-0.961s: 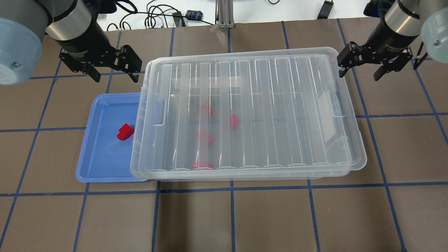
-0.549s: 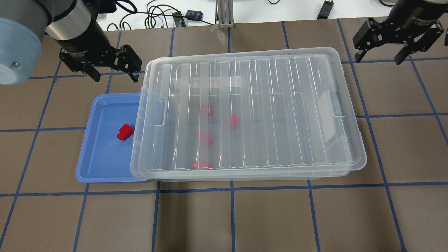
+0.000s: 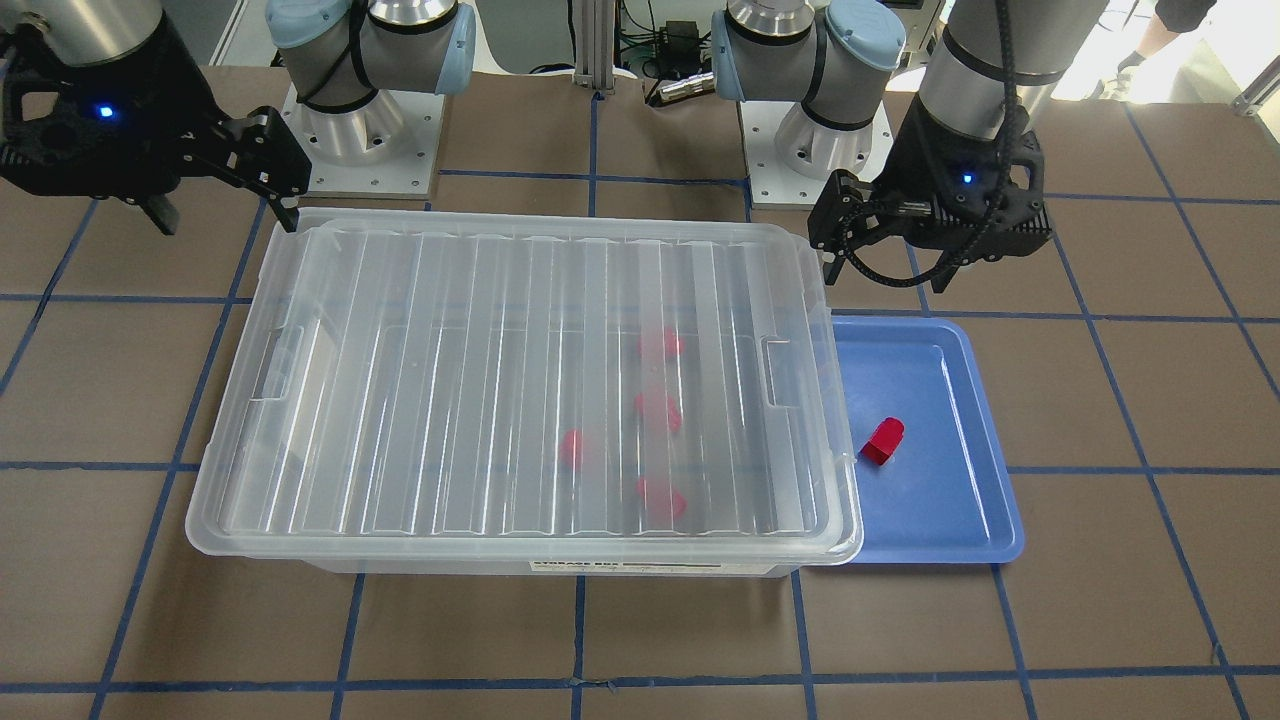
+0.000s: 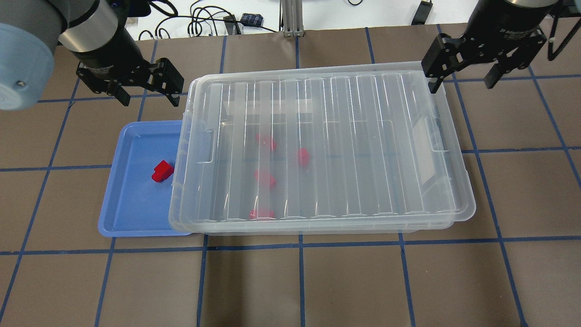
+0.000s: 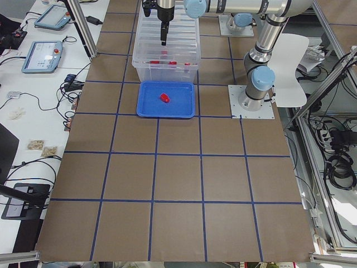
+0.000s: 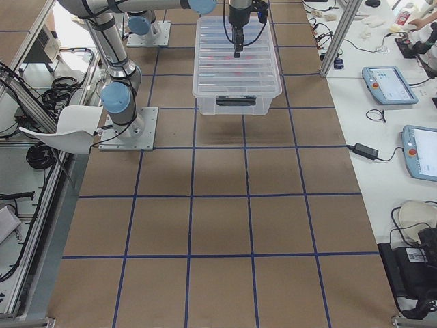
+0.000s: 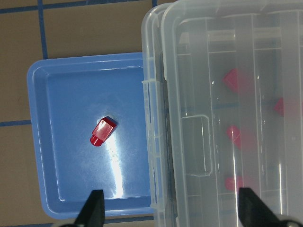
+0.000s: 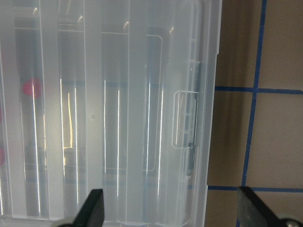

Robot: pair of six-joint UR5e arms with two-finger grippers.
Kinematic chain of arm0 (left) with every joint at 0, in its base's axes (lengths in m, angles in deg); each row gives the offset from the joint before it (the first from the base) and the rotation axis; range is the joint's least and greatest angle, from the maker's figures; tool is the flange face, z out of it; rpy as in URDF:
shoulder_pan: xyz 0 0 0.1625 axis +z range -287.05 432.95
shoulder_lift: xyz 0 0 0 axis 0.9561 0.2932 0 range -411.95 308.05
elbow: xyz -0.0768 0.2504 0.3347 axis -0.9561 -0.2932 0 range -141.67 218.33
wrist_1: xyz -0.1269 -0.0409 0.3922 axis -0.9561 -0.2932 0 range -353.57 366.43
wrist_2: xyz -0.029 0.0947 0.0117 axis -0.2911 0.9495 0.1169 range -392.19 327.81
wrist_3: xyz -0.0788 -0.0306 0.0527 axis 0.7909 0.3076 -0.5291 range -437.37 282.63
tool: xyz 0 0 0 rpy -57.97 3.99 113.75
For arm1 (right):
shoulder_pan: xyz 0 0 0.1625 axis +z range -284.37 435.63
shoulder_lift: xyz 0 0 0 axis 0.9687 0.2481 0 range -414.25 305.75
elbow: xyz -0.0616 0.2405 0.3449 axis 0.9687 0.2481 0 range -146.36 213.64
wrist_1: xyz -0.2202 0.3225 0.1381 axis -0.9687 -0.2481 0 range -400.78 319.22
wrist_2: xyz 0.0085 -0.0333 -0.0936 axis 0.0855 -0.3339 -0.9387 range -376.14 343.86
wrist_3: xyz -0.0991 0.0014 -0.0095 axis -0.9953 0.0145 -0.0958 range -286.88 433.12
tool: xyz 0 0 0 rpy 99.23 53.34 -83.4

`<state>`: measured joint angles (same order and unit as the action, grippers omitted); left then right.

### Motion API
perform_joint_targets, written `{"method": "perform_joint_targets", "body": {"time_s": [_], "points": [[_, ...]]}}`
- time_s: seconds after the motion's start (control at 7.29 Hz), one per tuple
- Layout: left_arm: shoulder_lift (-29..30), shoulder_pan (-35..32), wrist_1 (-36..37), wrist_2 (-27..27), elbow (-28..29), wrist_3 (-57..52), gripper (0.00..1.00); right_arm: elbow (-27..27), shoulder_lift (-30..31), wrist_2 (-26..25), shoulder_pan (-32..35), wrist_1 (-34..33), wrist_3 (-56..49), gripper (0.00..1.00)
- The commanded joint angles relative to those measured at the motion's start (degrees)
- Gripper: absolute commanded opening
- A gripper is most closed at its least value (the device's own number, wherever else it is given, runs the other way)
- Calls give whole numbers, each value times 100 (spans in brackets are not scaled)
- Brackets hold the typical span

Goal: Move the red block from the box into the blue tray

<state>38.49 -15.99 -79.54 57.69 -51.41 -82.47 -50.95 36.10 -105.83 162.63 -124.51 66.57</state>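
The table point(image 4: 290, 281) is brown and crossed by blue tape lines. In the overhead view, the clear box point(image 3: 400, 563) fills its middle, and the ribbed lid point(image 4: 345, 136) lies on the box, a little off square. The blue tray point(image 4: 131, 213) lies at the box's 9 o'clock, and its 3 o'clock side is tucked under the overhanging lid.

The left gripper point(image 4: 149, 97) hangs over the table at the tray's 12 o'clock, just beside the box's 10 o'clock corner. Its jaws are spread wide with nothing between them. The right gripper point(image 4: 462, 84) hangs at the box's 1 o'clock corner, also spread wide and empty.

The red block point(image 4: 162, 171) lies in the tray, toward its 3 o'clock side, near the lid's edge. Four more blocks point(image 4: 303, 156) show blurred through the lid, in the box's 9 o'clock half.
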Motion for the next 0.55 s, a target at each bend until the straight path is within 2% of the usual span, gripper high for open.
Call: {"method": "perform_joint_targets", "body": {"time_s": [0.0, 0.41], "points": [[0, 0, 1, 4, -9, 0, 100, -76, -8, 31, 115, -99, 49, 100], [9, 0, 19, 4, -9, 0, 100, -67, -96, 57, 142, -248, 541, 100]]}}
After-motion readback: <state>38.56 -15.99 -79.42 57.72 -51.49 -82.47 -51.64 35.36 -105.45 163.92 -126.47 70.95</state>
